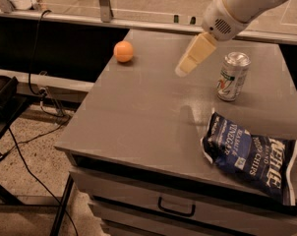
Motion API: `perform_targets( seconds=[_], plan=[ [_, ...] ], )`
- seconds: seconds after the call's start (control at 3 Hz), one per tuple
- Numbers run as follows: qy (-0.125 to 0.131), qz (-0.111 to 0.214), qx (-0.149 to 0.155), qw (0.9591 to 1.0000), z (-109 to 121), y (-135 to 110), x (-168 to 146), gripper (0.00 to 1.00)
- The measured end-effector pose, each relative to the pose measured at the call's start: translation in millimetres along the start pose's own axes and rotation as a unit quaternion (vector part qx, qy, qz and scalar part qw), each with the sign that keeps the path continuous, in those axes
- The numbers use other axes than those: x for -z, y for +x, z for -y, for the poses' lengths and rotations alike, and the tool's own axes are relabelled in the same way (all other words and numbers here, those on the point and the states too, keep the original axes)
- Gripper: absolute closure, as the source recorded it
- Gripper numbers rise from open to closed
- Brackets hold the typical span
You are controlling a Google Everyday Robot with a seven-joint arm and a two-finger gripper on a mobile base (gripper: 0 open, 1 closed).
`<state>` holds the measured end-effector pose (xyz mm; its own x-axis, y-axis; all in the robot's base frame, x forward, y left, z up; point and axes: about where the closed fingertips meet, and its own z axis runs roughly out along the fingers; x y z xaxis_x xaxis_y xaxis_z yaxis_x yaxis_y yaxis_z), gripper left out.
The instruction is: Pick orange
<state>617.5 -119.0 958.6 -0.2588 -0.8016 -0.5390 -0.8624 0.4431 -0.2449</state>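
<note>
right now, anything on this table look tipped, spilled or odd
Nothing stands out. The small round orange fruit sits far left, the silver soda can stands upright, the dark blue chip bag lies flat at front right, the gripper hovers between fruit and can.
</note>
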Motion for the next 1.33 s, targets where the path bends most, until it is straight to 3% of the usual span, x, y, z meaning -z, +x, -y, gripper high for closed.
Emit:
perform_targets(
  seconds=[0.33,0.67,1.0,1.33],
  plan=[
    [0.012,0.056,-0.057,0.9967,0.4,-30.7,-29.7,0.0],
    [0.037,0.085,-0.09,0.9916,-2.6,-57.2,-66.2,0.0],
    [0.061,0.113,-0.1,0.9866,10.8,-69.4,-63.8,0.0],
    [0.061,0.113,-0.098,0.9868,10.4,-69.6,-63.4,0.0]
  ],
)
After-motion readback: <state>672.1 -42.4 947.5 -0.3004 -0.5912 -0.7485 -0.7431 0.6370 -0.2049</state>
